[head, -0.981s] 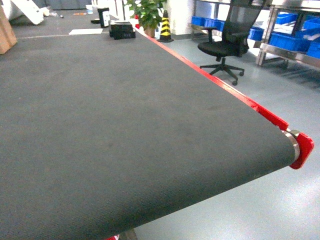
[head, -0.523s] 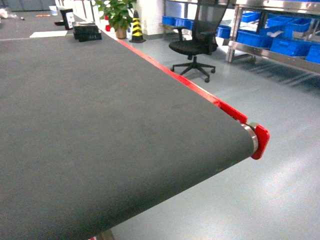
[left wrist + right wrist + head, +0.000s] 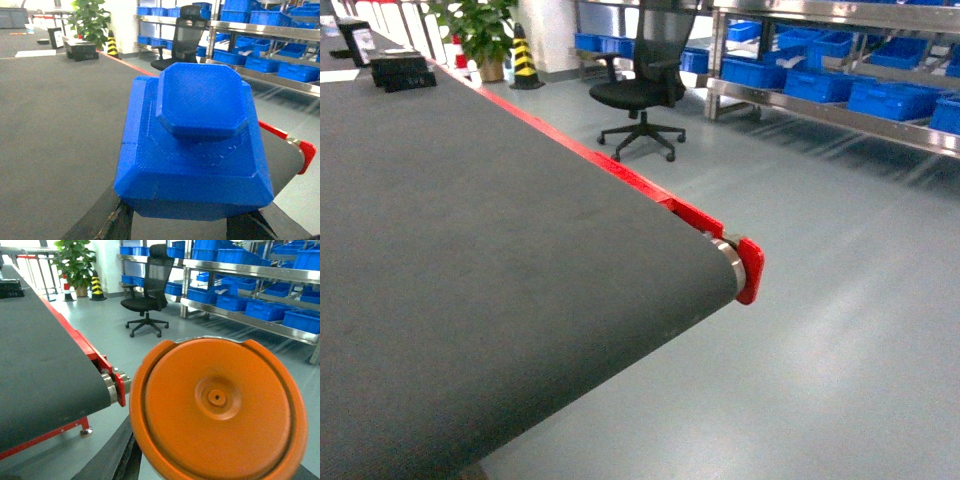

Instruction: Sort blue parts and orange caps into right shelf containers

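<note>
A: Carrying both loads toward the shelf [image 3: 840,110], by my reading. Left pincer [image 3: 175,227] is clamped on the blue part [image 3: 195,150]; only the dark finger bases show under it, so how firm the grip is I cannot tell.

B: And the right?

A: Right pincer [image 3: 200,475] holds the orange cap [image 3: 217,412], face toward its camera, filling the lower right of that view (fingers almost wholly hidden behind it). Neither arm shows in the head view.

B: Where do the things go?

A: The containers [image 3: 895,98] sit in rows on the shelf, well apart from the robot, across open grey floor. The conveyor belt [image 3: 470,260] lies to the left, its red end guard [image 3: 750,270] near the base's path.

B: So how to do it well?

A: Judgement only: steer the base clear of the red end guard and the office chair [image 3: 640,90], hold both wrists level so neither load tips, and approach square to the shelf. Which crate takes parts and which takes caps cannot be told from here; settle that before lowering either one.
</note>
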Motion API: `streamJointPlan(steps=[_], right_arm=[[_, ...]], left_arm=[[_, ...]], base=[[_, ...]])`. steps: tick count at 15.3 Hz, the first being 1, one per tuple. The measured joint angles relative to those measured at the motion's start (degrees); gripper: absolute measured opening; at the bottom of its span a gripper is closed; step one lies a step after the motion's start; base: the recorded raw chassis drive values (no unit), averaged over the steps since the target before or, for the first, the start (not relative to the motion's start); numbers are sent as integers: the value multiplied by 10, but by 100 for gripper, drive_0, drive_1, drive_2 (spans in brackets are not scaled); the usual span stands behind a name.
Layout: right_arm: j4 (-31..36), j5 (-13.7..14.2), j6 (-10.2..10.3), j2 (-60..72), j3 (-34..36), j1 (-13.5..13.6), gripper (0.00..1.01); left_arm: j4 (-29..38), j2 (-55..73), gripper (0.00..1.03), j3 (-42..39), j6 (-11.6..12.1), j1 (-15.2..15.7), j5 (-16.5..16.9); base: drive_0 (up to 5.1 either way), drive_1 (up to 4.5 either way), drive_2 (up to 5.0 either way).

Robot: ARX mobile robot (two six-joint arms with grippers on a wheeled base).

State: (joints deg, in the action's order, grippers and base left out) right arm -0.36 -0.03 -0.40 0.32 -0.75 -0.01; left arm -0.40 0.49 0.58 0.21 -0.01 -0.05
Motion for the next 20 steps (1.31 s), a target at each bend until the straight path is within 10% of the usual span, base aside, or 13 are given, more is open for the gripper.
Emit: streamJointPlan(steps=[20], right_arm=[[0,0,0,0,0,0,43]], left_arm=[[0,0,42,0,0,0,0]], base=[[-161,-161,-161]])
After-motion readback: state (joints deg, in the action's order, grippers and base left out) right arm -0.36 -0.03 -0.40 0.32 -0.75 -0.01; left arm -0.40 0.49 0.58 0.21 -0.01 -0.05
